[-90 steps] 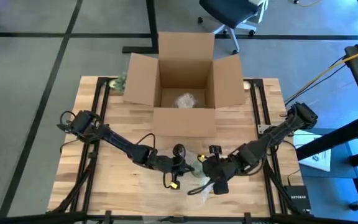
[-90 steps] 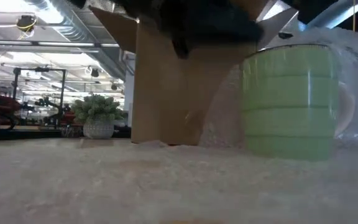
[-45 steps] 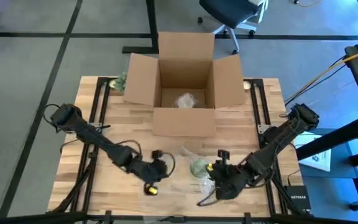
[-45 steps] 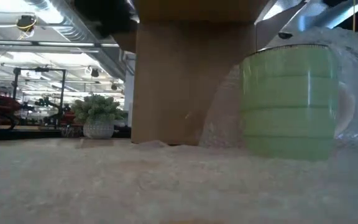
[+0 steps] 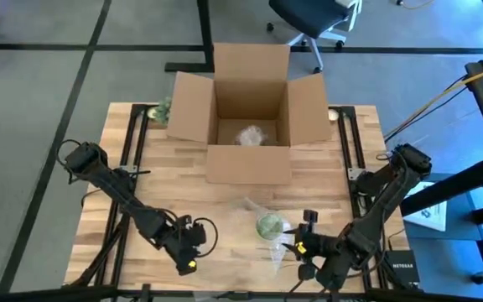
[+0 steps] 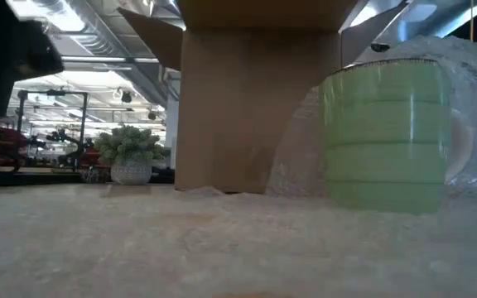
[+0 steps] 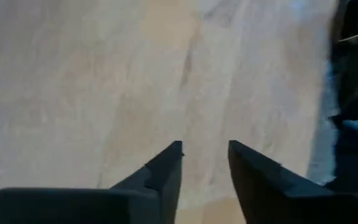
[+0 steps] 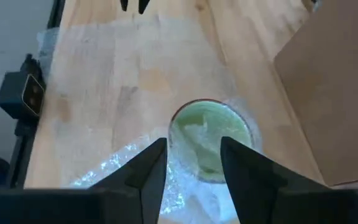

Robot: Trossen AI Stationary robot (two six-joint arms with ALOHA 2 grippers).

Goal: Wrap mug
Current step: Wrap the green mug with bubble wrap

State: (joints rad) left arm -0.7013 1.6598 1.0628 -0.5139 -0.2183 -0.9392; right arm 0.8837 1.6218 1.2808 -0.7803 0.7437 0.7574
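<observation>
High view: I read no writing on the cardboard box (image 5: 251,109); only a small white label on the black device (image 5: 402,267) by the right table edge, too small to read. The green mug (image 5: 268,225) stands upright on a sheet of bubble wrap (image 5: 261,220) in front of the box, near the front of the wooden table (image 5: 159,180). The left gripper (image 5: 185,262) is near the front edge, well apart from the mug, w/ bare wood between them. The right gripper (image 5: 306,247) is just beside the mug, on its right-front side. Inside the box lies a clear wrapped bundle (image 5: 250,134).

Low view: the mug (image 6: 385,136) is close to the camera w/ bubble wrap (image 6: 462,108) rising behind and around it, the box (image 6: 259,99) behind. A potted plant (image 6: 130,154) stands at the far side. No label is seen on the mug.

Left wrist view: the left gripper (image 7: 205,159) has its fingers (image 7: 166,171) a narrow gap apart, holding nothing, above bare wood. The table edge runs close by, w/ dark frame beyond.

Right wrist view: the right gripper (image 8: 193,155) is opened moderately, nothing between the fingers (image 8: 151,171); the mug (image 8: 211,141) sits just ahead of them, not touched as far as I can see. Bubble wrap (image 8: 110,174) spreads under it; the box wall (image 8: 334,93) is near on one side, open wood on the other.
</observation>
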